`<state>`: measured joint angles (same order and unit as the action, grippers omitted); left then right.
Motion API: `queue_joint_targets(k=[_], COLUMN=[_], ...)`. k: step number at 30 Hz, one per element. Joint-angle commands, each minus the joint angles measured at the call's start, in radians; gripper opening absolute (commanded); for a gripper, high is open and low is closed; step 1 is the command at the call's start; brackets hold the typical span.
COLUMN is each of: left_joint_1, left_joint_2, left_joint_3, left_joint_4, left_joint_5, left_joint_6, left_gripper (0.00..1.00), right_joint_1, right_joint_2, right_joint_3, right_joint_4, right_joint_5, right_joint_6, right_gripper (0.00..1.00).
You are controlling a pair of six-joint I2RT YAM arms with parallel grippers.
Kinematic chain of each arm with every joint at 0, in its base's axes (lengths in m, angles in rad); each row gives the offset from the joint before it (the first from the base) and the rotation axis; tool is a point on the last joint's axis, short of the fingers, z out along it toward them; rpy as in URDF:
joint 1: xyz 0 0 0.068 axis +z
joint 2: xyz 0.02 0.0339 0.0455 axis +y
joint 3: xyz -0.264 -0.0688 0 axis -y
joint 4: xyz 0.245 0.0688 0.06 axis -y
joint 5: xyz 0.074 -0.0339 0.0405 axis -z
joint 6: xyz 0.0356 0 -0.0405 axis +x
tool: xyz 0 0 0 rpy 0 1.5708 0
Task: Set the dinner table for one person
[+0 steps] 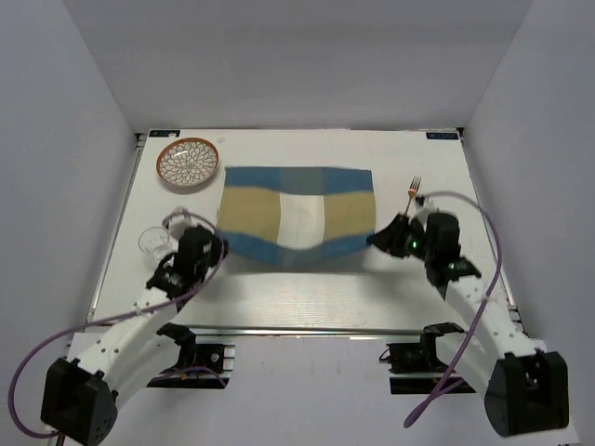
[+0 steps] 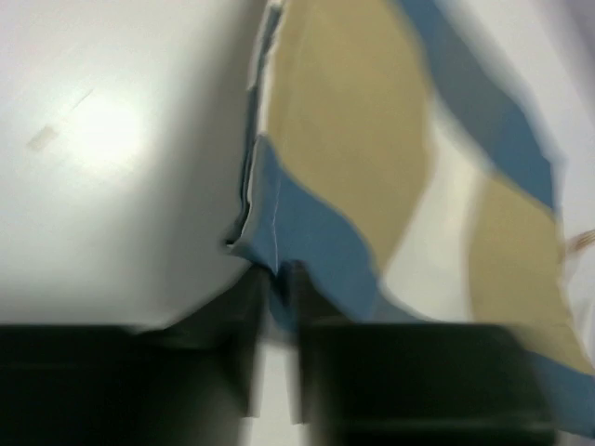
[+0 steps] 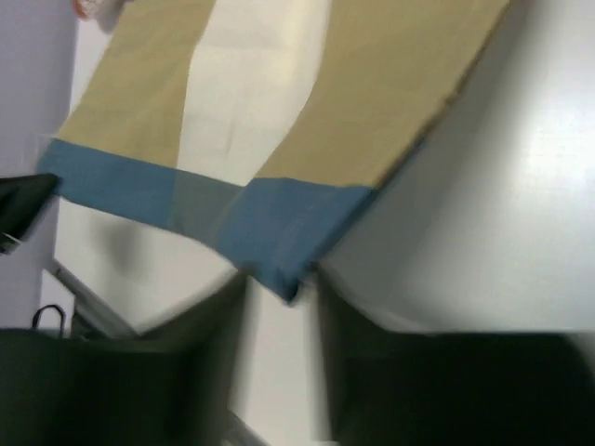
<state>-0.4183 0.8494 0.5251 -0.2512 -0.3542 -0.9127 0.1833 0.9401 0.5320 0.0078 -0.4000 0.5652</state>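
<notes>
- Dinner table [image 1: 307, 293] lies beneath the checked placemat [image 1: 297, 216].
- Left gripper [image 2: 276, 274] is at the placemat's near-left corner; too blurred to tell its grip.
- Right gripper [image 3: 279, 283]: jaws slightly apart around the near-right corner.
- Stickers [image 1: 442, 136] beyond the placemat: unreadable.

White dinner table [image 1: 279, 297]: patterned plate [image 1: 189, 163] far left, clear glass [image 1: 154, 242] left, fork [image 1: 413, 190] right, checked placemat [image 1: 297, 214] centre.

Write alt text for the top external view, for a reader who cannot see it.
A blue-and-tan checked placemat has its near edge raised above the dinner table, with the left gripper and right gripper at its two near corners. A patterned plate sits far left, a clear glass left, a fork right.
</notes>
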Motion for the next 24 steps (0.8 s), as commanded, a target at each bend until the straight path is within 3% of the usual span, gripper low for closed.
queue_joint_targets(k=[1, 2, 3, 4, 6, 8, 9, 12, 14, 16, 17, 20, 24], left_joint_1=[-0.008, -0.008, -0.008, -0.008, -0.008, -0.008, -0.008, -0.008, -0.008, -0.008, -0.008, -0.008, -0.008], left_joint_2=[-0.195, -0.249, -0.309, -0.423, -0.507, -0.55, -0.535, -0.312, -0.033, 0.156, 0.322, 0.569, 0.694], left_joint_3=[-0.169, -0.195, -0.218, -0.249, -0.254, -0.232, -0.217, -0.108, 0.027, 0.134, 0.239, 0.39, 0.438], left_joint_4=[-0.065, -0.109, -0.184, -0.219, -0.311, -0.339, -0.345, -0.318, -0.327, -0.4, -0.458, -0.534, -0.528], left_joint_5=[0.012, 0.018, 0.026, 0.037, 0.058, 0.061, 0.055, 0.04, 0.047, 0.035, 0.023, 0.006, 0.003], left_joint_6=[-0.199, -0.24, -0.247, -0.245, -0.238, -0.204, -0.195, -0.149, -0.111, -0.1, -0.1, -0.078, -0.074], left_gripper=[0.41, 0.59, 0.98, 0.98, 0.98, 0.98, 0.98, 0.98, 0.98, 0.98, 0.98, 0.98, 0.98], right_joint_1=[-0.004, -0.004, -0.004, -0.001, 0.001, 0.005, 0.004, 0.036, 0.076, 0.117, 0.131, 0.189, 0.255], right_joint_2=[-0.174, -0.22, -0.262, -0.341, -0.409, -0.374, -0.272, 0.019, 0.127, 0.247, 0.279, 0.458, 0.653], right_joint_3=[-0.176, -0.24, -0.253, -0.257, -0.25, -0.209, -0.143, 0.021, 0.086, 0.175, 0.203, 0.336, 0.531], right_joint_4=[0.156, 0.115, 0.078, 0.036, -0.037, -0.089, -0.103, -0.182, -0.213, -0.245, -0.249, -0.288, -0.431], right_joint_5=[-0.011, -0.002, 0.027, 0.048, 0.091, 0.125, 0.15, 0.193, 0.251, 0.282, 0.297, 0.334, 0.464], right_joint_6=[0.025, 0.028, 0.027, 0.024, 0.024, 0.003, -0.014, -0.068, -0.08, -0.082, -0.094, -0.119, -0.142], right_gripper=[0.6, 0.89, 0.89, 0.89, 0.89, 0.89, 0.89, 0.89, 0.89, 0.89, 0.89, 0.89, 0.89])
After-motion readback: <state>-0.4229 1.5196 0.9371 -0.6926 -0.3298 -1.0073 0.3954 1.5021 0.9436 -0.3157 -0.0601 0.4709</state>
